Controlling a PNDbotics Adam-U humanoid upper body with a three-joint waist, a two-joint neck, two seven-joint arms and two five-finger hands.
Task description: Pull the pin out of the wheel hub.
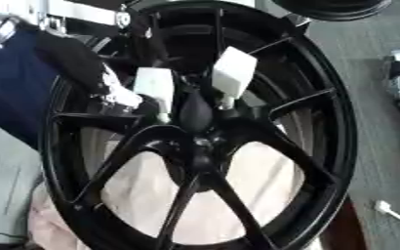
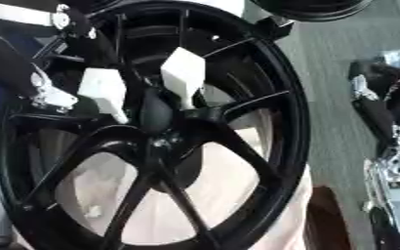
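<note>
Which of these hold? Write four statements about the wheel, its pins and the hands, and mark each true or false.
1. The wheel is black. True.
2. Only one white pin is on it. False: two stand by the hub, the left white pin and the right white pin.
3. The right hand rests on a pin. False: it shows at the right edge, clear of the wheel.
4. The left hand is beside the left white pin. True.

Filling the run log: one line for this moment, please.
wheel: lying flat, black | pins: two white, at hub | left hand: beside left pin | right hand: idle, off to right
</note>
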